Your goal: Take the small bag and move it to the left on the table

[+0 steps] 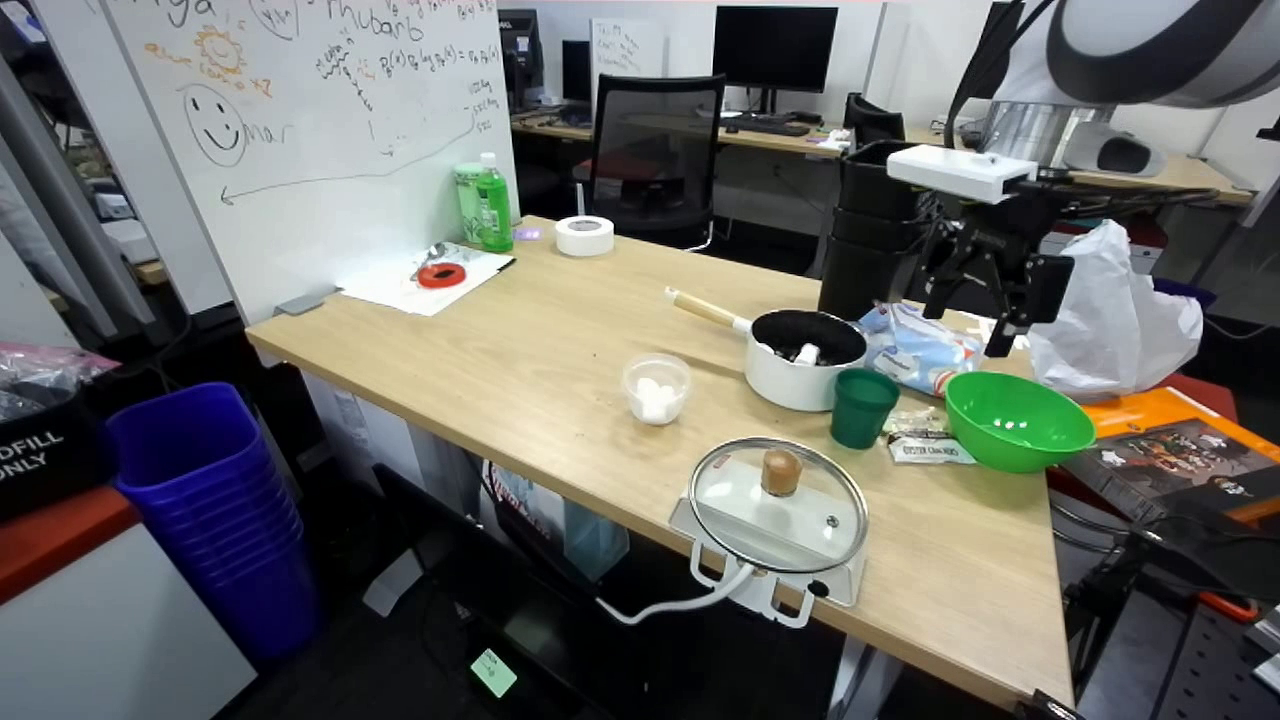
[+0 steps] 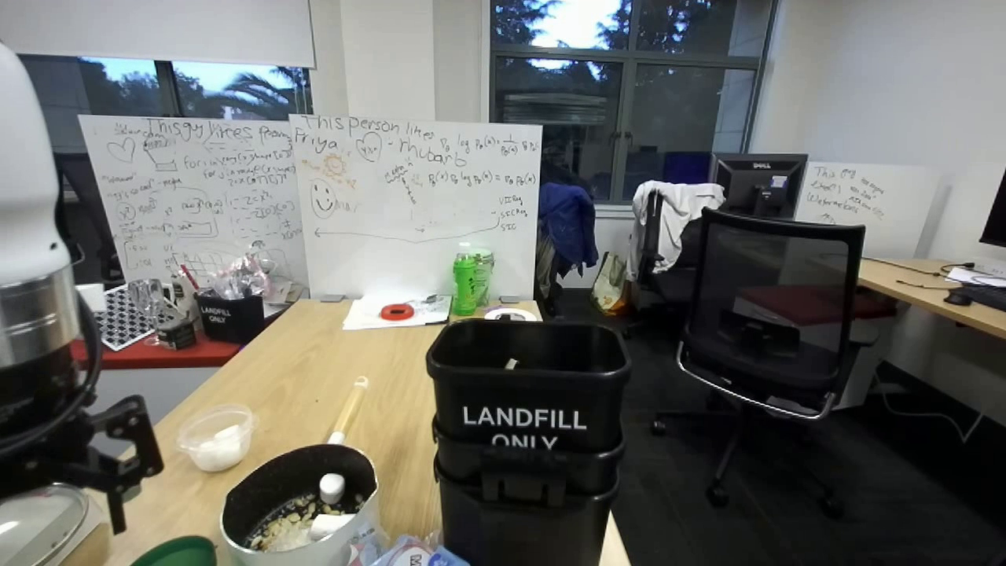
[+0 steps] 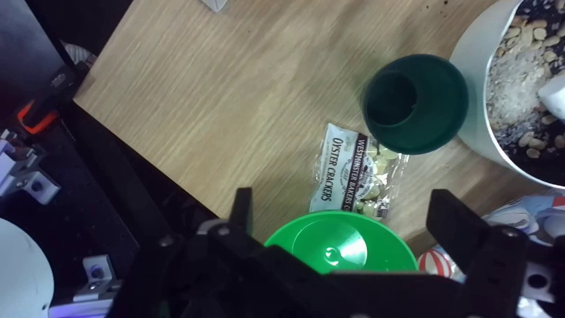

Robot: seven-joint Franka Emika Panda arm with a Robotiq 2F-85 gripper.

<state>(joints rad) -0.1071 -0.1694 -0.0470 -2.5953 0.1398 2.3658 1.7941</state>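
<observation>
Arm (image 1: 1160,50): in from top right, cut off in an exterior view.
Gripper (image 3: 340,205): over table (image 3: 212,101) end, pointing down, fingers apart.
Green bowl (image 3: 331,240): partly behind gripper in wrist view.
Cracker bag (image 3: 348,170): on table, between bowl and green cup (image 3: 435,108); one edge hidden by bowl rim there.
White pot (image 3: 474,75): beside cup, cut off there too.
Whiteboard (image 2: 369,259): far end, small writing illegible.

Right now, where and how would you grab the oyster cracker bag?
Probably pinch the small bag across its middle, coming straight down with the end effector: it lies flat, crackers inside offer bulk, and the green cup and green bowl flank it.
</observation>
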